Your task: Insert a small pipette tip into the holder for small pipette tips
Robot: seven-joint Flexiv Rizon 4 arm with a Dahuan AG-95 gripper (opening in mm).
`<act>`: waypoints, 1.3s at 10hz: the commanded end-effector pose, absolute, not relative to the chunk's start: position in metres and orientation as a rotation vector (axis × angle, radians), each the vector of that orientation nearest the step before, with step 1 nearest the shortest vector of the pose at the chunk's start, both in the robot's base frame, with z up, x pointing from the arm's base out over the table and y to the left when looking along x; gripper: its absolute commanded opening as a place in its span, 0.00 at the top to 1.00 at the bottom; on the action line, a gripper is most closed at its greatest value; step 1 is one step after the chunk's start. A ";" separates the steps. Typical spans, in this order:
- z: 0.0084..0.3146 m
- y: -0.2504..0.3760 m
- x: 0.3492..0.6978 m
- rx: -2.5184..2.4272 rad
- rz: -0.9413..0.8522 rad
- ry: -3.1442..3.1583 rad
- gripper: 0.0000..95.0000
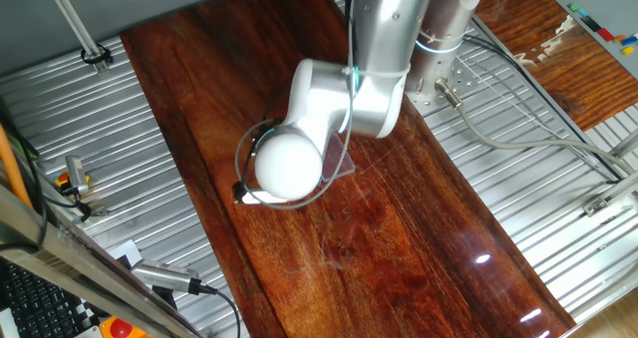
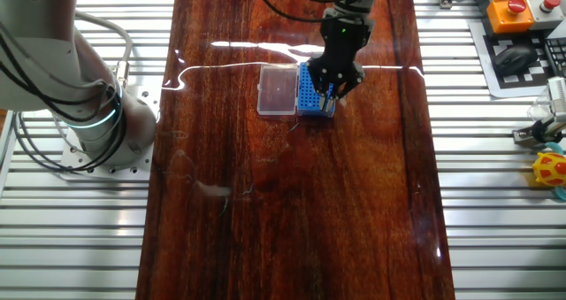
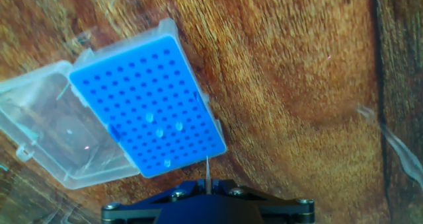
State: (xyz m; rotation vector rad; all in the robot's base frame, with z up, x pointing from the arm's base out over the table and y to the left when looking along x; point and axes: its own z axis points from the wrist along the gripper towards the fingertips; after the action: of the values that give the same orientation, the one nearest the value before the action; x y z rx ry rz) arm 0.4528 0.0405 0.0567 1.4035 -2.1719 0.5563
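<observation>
The bright-blue holder (image 3: 147,105) lies on the wooden table with its clear lid (image 3: 49,135) open beside it; a few holes hold tips. In the hand view my gripper (image 3: 207,184) is shut on a thin clear pipette tip (image 3: 207,169) that points toward the holder's near edge, just off its corner. In the other fixed view the gripper (image 2: 332,92) hangs right over the holder (image 2: 308,91), with the lid (image 2: 277,91) to its left. In one fixed view the arm's wrist (image 1: 289,164) hides the holder and the gripper.
The dark wooden board (image 2: 292,203) runs down the middle, with ribbed metal table (image 2: 504,211) on both sides. The arm's base (image 2: 88,132) stands at left. A button box (image 2: 520,6) and small objects (image 2: 548,167) sit at right.
</observation>
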 end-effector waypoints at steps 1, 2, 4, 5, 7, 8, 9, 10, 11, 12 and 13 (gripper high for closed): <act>0.057 0.041 0.452 1.411 0.560 -2.163 1.00; 0.057 0.042 0.452 1.415 0.562 -2.156 1.00; 0.056 0.042 0.450 1.416 0.585 -2.130 1.00; 0.056 0.041 0.449 1.416 0.589 -2.126 1.00; 0.056 0.041 0.447 1.413 0.603 -2.115 1.00; 0.056 0.041 0.447 1.412 0.609 -2.106 1.00; 0.055 0.041 0.445 1.410 0.615 -2.099 1.00; 0.054 0.041 0.444 1.407 0.621 -2.097 1.00; 0.054 0.041 0.442 1.406 0.623 -2.097 1.00; 0.053 0.041 0.441 1.404 0.626 -2.095 1.00; 0.053 0.041 0.439 1.400 0.630 -2.093 1.00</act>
State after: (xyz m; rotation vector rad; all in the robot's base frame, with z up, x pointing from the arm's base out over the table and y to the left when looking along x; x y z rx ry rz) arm 0.4387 0.0406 0.0525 1.3998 -2.0924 0.6322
